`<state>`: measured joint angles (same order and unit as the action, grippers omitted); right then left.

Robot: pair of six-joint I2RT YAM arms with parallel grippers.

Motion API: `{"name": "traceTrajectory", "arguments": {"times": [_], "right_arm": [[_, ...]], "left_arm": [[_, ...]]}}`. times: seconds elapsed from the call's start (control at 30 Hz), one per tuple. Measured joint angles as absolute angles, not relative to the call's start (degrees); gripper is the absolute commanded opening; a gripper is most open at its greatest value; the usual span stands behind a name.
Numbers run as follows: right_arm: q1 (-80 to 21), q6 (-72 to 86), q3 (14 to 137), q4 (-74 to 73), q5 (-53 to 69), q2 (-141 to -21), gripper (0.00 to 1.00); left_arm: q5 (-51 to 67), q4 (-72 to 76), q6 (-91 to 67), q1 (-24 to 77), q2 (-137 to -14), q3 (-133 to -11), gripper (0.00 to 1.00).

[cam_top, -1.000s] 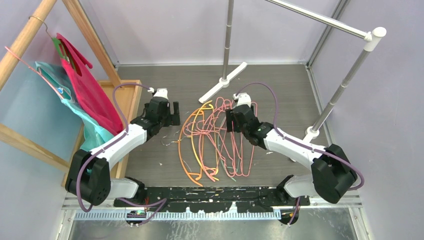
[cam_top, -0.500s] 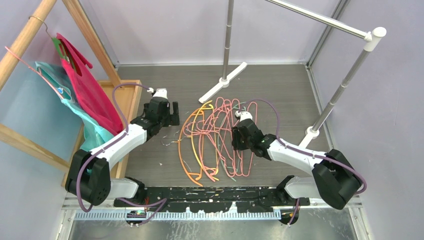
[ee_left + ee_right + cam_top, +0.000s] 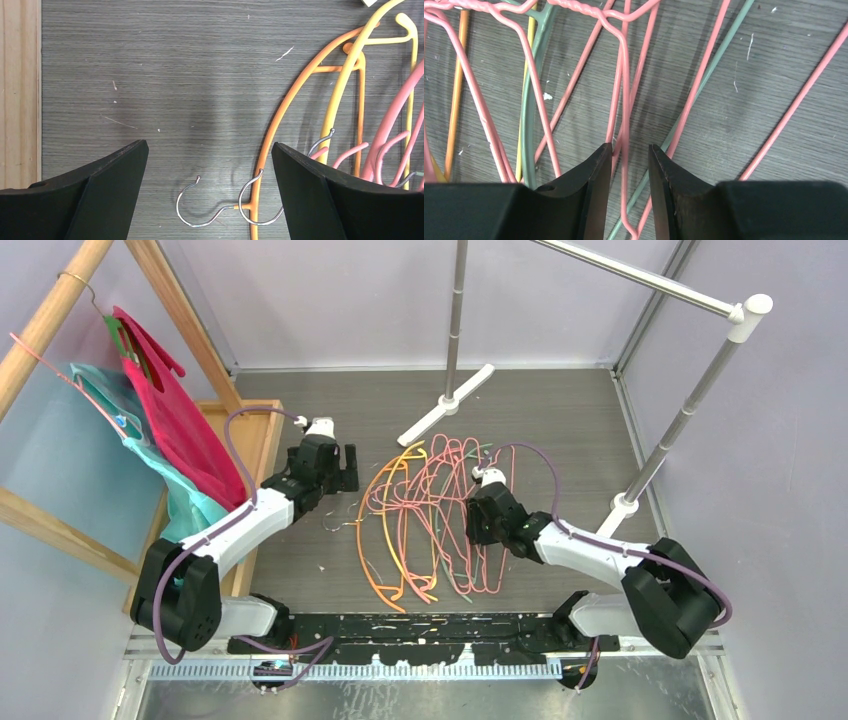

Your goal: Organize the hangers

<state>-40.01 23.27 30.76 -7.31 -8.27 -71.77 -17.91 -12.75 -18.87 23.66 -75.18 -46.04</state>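
My right jaws narrowly apart, straddling thin pink plastic hanger (image 3: 625, 100). I should close on this strand only, lift slowly; pale green hanger (image 3: 526, 125) at 9 o'clock may snag. Left jaws wide apart.

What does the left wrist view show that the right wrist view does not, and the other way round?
Only the left wrist view: the left gripper wide open over the table, metal hooks, and a wooden frame edge. Only the right wrist view: the right gripper, jaws narrowly apart astride a pink hanger wire, and a green hanger. Both: the table, an orange hanger, a yellow hanger and pink ones.
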Motion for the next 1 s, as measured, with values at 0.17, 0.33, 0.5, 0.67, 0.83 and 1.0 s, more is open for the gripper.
{"name": "traceTrajectory", "arguments": {"times": [0.17, 0.33, 0.5, 0.67, 0.83, 1.0], "right_arm": [[-40.0, 23.8, 30.2, -6.0, -7.7, -72.5, 0.25], [-40.0, 24.2, 29.9, -5.7, -7.2, -72.5, 0.01], [-40.0, 24.4, 29.9, -6.7, -7.4, -71.2, 0.01], [-40.0, 25.5, 30.3, -11.2, -7.4, -64.8, 0.01], [-40.0, 26.3, 33.0, -14.2, -7.4, -57.7, 0.01], [-40.1, 27.4, 36.9, -13.8, -10.7, -53.3, 0.01]], "left_arm": [[-18.1, -12.8, -18.9, 23.7, -75.2, -45.8, 0.98], [-18.3, -12.8, -18.9, 23.7, -75.1, -45.5, 0.98], [-18.3, -12.8, -18.9, 23.7, -75.1, -45.5, 0.98], [-18.3, -12.9, -18.9, 23.7, -73.1, -45.0, 0.98], [-18.6, -12.9, -18.9, 23.7, -71.8, -44.8, 0.98], [-18.7, -12.9, -19.0, 23.7, -71.8, -44.5, 0.98]]}}
